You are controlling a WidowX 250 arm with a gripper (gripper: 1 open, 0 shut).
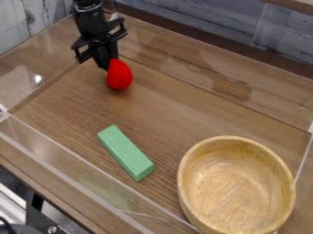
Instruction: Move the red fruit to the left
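Note:
The red fruit (119,77) is a small glossy red toy at the back left of the wooden table, resting on or just above the surface. My black gripper (105,59) points straight down over it and is shut on the fruit's top, so the leafy end is hidden between the fingers. The fruit's round red body sticks out below and a little to the right of the fingers.
A green rectangular block (126,152) lies near the front middle. A large wooden bowl (196,192) stands at the front right. Clear plastic walls (31,64) ring the table on the left and front.

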